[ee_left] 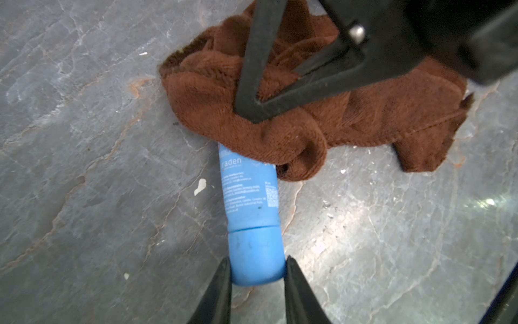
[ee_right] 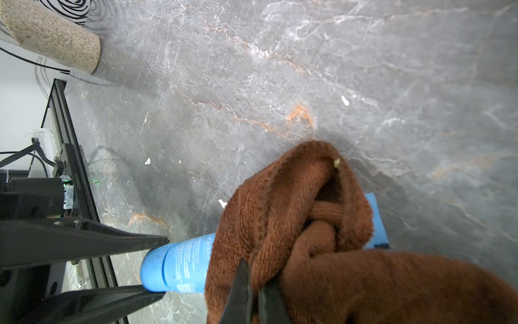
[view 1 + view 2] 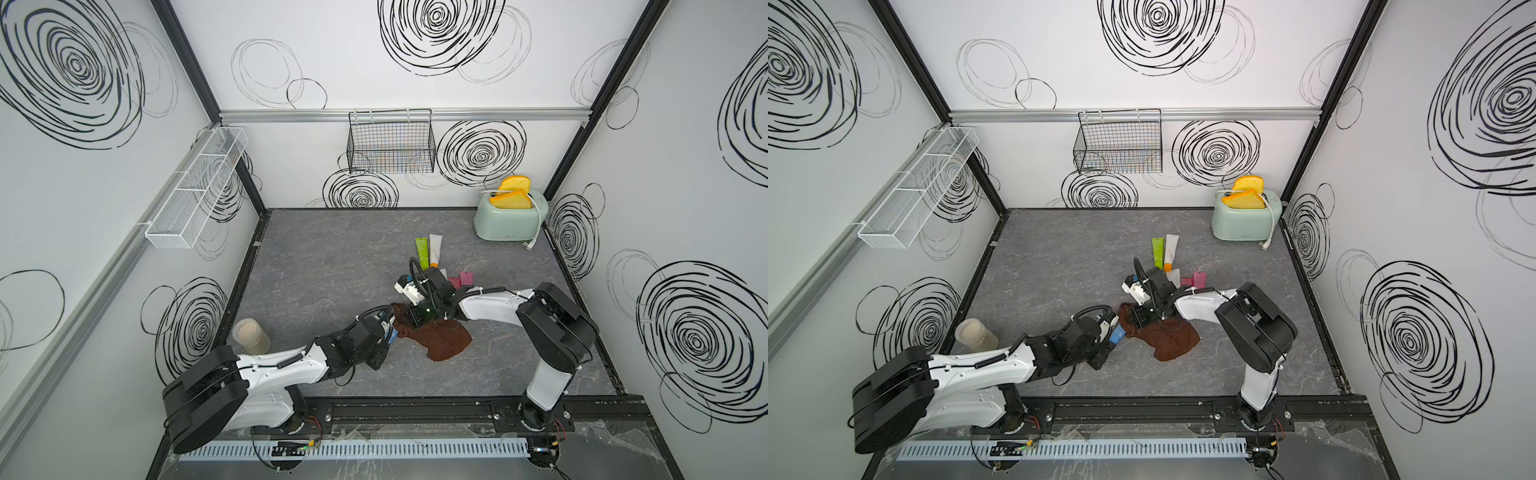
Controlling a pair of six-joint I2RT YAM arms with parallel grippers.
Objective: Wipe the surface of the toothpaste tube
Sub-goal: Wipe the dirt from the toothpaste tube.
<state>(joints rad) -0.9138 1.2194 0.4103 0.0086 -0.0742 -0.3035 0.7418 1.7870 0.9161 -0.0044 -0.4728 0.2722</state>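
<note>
Tube: blue toothpaste tube with a blue cap and small white print, lying flat on the grey marbled table, toward 7 o'clock from its middle.
Hidden: a bunched brown cloth covers the tube's far half. Only a corner of the flat end shows past it. In both top views the arms leave only a blue sliver visible.
Left gripper: jaws partly apart, clamped on the cap.
Right gripper: jaws together, pinching a cloth fold that rests on the tube.
Cloth: the rest spreads toward 4 o'clock.
</note>
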